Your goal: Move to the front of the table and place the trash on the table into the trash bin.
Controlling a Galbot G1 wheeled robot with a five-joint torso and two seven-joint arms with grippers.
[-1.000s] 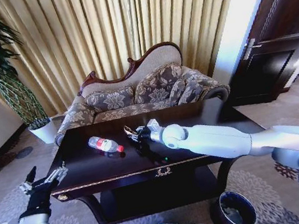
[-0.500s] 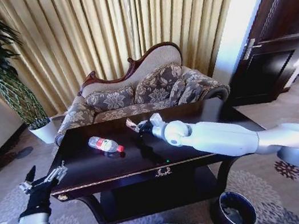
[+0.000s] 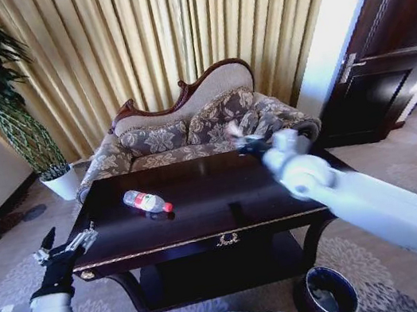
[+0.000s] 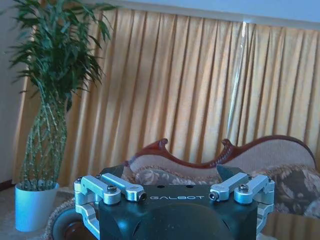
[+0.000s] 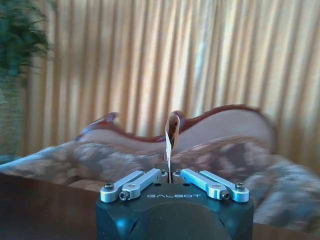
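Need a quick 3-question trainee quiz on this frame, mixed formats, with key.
1. True or false: the right gripper has its fingers shut on a thin tan wrapper.
2. Which piece of trash lies on the table? A) a paper cup B) a clear bottle with a red cap C) a banana peel
3. Fill in: the left gripper waits with fingers open off the table's ____ front corner, and the trash bin stands on the carpet by the right front leg.

Key: 1 true; 2 B; 3 left.
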